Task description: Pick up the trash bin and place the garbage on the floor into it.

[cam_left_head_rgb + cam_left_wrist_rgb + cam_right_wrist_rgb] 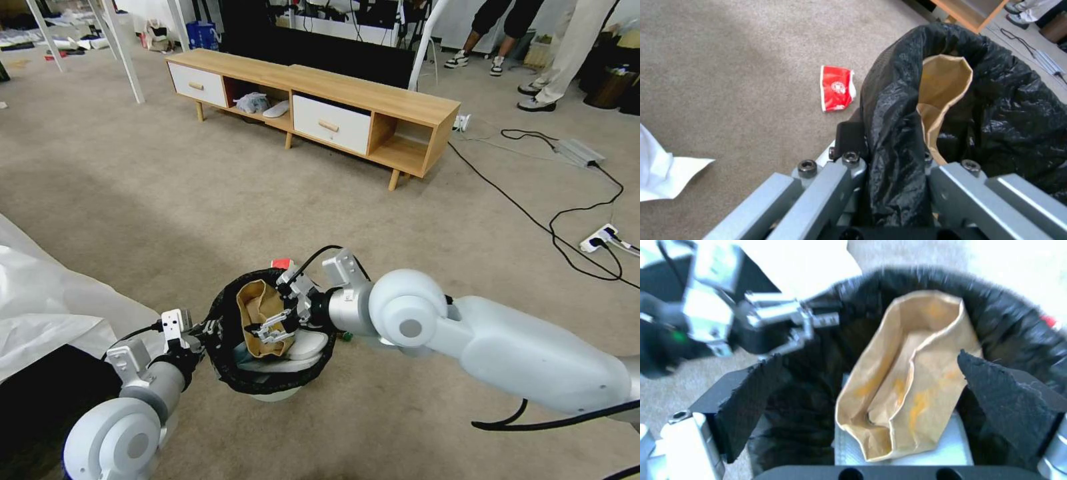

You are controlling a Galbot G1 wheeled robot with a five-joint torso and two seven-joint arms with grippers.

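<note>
You are looking down at the trash bin (270,390), which is sitting low in the middle of the head view, at about six o'clock from the long wooden TV cabinet (313,100), its black bag liner (230,373) folded over the rim. The left gripper (208,331) is reaching in from seven o'clock and is clamping the near-left rim; in the left wrist view you are seeing its fingers (849,140) closed on the liner-covered edge, one outside and one inside. The right gripper (272,331) is coming in from three o'clock and is hanging over the mouth of the bin, its fingers spread apart. In the right wrist view the two black pads (751,400) are standing wide on either side of the brown paper bag (911,373), and they are not touching it. That bag is resting inside the bin, leaning against the liner, with something pale and white (947,446) lying beneath it. A red-white packet (836,88) is lying flat on the floor (167,200), just beside the bin at its twelve o'clock side; in the head view only its red corner is peeking above the rim. A sheet of white plastic (47,293) is lying on the carpet at nine o'clock from the bin. Black cables (533,213) and a power strip (598,237) are trailing across the floor at two o'clock.
</note>
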